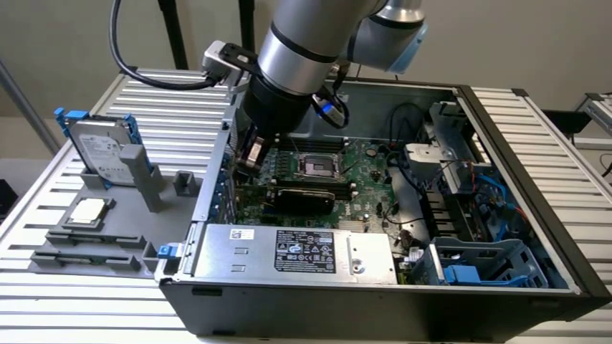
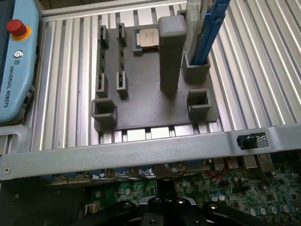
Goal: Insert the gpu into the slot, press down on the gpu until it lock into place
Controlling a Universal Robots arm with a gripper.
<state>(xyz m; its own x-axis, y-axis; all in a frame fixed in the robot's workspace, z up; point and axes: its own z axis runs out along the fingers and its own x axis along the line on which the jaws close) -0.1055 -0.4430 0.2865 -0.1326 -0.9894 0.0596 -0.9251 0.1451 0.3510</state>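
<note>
The gripper (image 1: 251, 159) is seen shut on nothing, inside the computer case (image 1: 383, 315) by its port-side wall, just beside the gpu (image 1: 301, 197) laid across the motherboard (image 1: 368, 172).

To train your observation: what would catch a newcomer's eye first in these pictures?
A thick silver robot arm reaches into the open black computer case. Next, the silver labelled metal box at the case's near edge, and the blue-framed grey drive standing at the exterior view's left.
</note>
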